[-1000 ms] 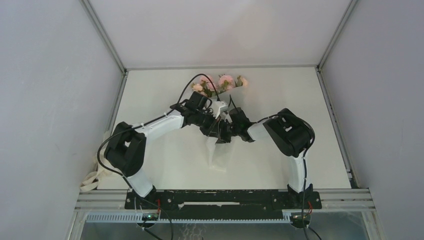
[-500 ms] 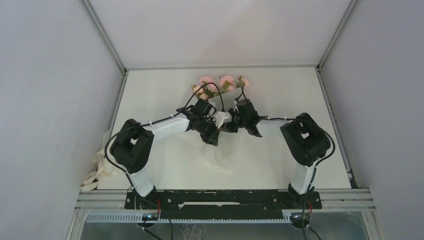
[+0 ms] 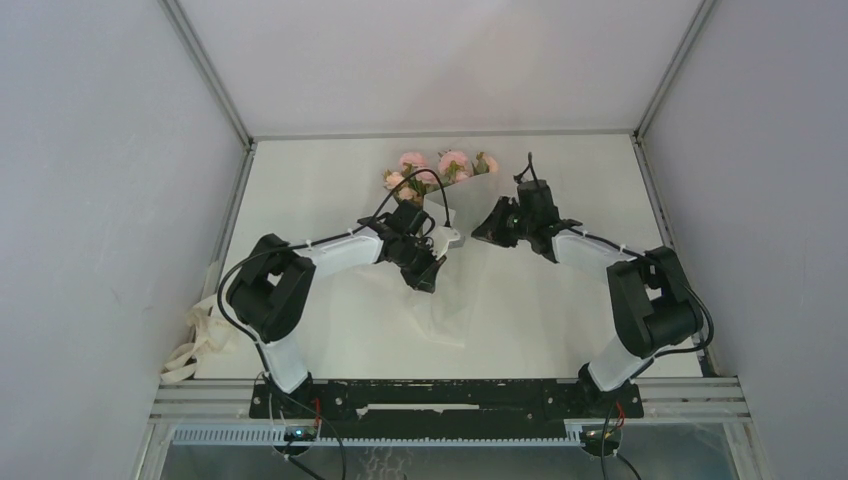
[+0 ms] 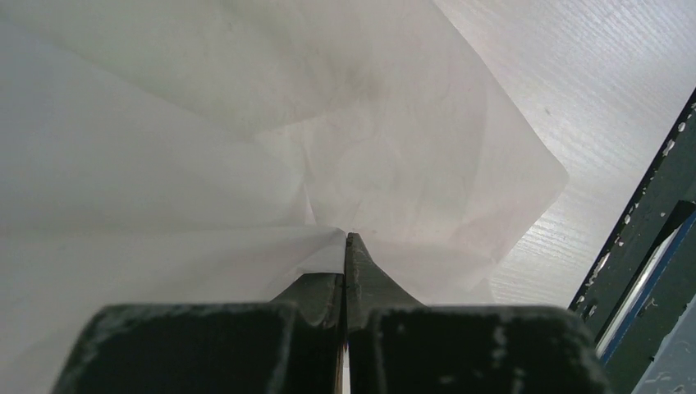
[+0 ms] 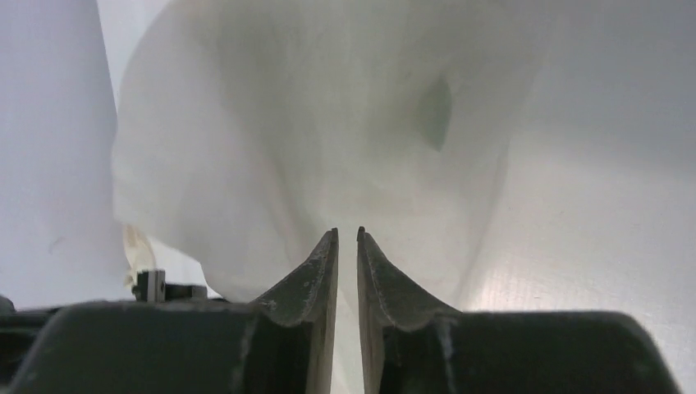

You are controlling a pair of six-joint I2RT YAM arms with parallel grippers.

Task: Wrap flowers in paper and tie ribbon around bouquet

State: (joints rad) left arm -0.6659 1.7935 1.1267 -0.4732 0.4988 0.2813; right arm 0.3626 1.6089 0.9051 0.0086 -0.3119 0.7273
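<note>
Flowers (image 3: 440,168) lie toward 12 o'clock on the table (image 3: 580,300), their pink heads and green leaves showing beyond the far end of the paper (image 3: 450,312). The paper runs from them toward 6 o'clock as a loose, crinkled, translucent sheet, its near end spread flat on the table.

The left gripper (image 4: 346,238) sits over the paper's middle, its jaws pressed together on a fold of the sheet; the left wrist view shows the paper gathered right at the tips.

The right gripper (image 5: 346,234) stands at 3 o'clock from the left one, apart from it. Its jaws show a narrow gap with nothing between them, and the paper billows just ahead of the tips.

The ribbon (image 3: 195,345) lies in loose cream loops at 8 o'clock, off the table's left edge, well apart from both grippers.
</note>
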